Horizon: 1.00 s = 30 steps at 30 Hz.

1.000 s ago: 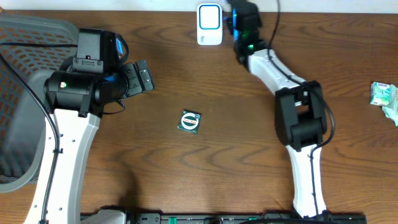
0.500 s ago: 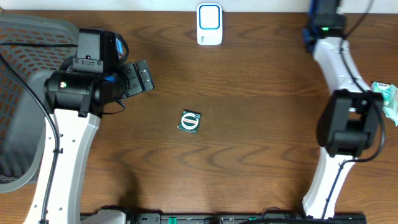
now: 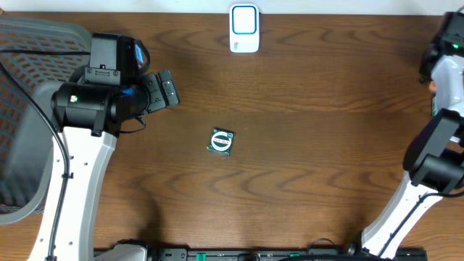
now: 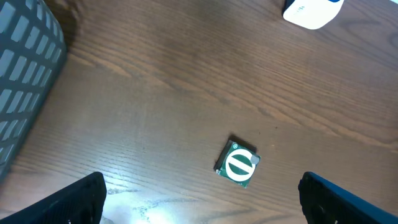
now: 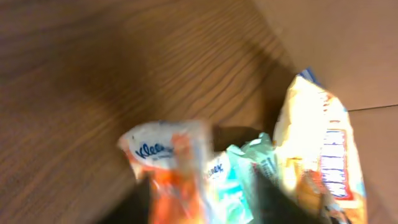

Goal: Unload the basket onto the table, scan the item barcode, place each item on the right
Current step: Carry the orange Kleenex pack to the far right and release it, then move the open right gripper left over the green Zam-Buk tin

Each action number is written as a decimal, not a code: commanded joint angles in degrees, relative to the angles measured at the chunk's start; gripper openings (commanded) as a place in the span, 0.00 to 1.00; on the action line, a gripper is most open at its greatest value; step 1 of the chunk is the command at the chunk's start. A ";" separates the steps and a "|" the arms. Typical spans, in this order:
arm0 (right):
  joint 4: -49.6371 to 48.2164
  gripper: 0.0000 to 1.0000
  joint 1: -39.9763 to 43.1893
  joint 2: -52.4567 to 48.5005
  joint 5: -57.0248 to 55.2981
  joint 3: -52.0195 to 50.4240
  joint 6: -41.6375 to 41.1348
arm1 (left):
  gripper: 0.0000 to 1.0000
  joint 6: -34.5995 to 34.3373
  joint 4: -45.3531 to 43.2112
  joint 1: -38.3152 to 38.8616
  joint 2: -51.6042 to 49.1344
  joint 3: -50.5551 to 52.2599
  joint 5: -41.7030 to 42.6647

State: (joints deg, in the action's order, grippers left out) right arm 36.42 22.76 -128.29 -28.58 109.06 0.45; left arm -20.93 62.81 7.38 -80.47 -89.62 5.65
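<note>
A dark wooden counter [image 3: 304,181] seen from above, with a white barcode scanner [image 3: 244,29] standing at its far edge, midway between the two arms; every place here is told from that scanner.

A small square green packet [image 3: 221,141] lies flat on the near side of the scanner, a shade toward the left arm's side, well apart from it; it sits turned corner-on, so it has no real long axis, and nothing touches it.

The left tool [image 3: 163,93] hangs to the left of the scanner and nearer the robot, its fingers spread wide and holding nothing; its wrist view shows the green packet just ahead, between the two fingers' lines; of the two arms it is plainly the nearer to that packet.

The right arm [image 3: 435,145] reaches far to the right of the scanner, at the counter's edge; its wrist view is blurred and looks down on a heap of soft packets: a Kleenex pack [image 5: 165,152], a teal pack [image 5: 249,168] touching it, and a yellow snack bag [image 5: 323,149] beside them.

The right tool is partly open, though whether its fingers are moving cannot be told; it seems to grip nothing.

Whether the right arm takes items from this heap to the scanner or drops them off here cannot be told.
</note>
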 commanded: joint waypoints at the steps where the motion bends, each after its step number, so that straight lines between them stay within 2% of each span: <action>1: 0.52 0.95 0.98 0.83 9.81 0.37 -0.46 | 0.98 0.33 0.15 -0.24 -0.02 -0.70 -0.37; 2: 0.66 0.99 1.25 0.83 12.00 0.37 -0.44 | 0.98 0.33 0.15 -0.24 -0.02 -0.70 -0.37; 6: 0.87 0.99 1.03 0.83 21.73 0.33 -0.44 | 0.98 0.33 0.15 -0.24 -0.02 -0.70 -0.37; 14: 2.84 0.99 -1.81 0.83 48.70 0.33 -0.46 | 0.98 0.33 0.15 -0.24 -0.02 -0.70 -0.37; 21: 11.89 0.99 -6.93 0.83 70.51 0.33 -2.16 | 0.98 0.33 0.15 -0.24 -0.02 -0.70 -0.37; 25: 19.45 0.99 -12.37 0.83 72.00 -0.22 -2.08 | 0.98 0.33 0.15 -0.24 -0.02 -0.70 -0.37; 30: 20.74 0.99 -20.20 0.81 67.28 -3.15 -2.10 | 0.98 0.33 0.15 -0.24 -0.02 -0.70 -0.37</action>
State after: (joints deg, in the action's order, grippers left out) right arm 56.62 6.44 -128.29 38.65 107.96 -1.08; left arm -20.93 62.81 7.38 -80.47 -89.62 5.63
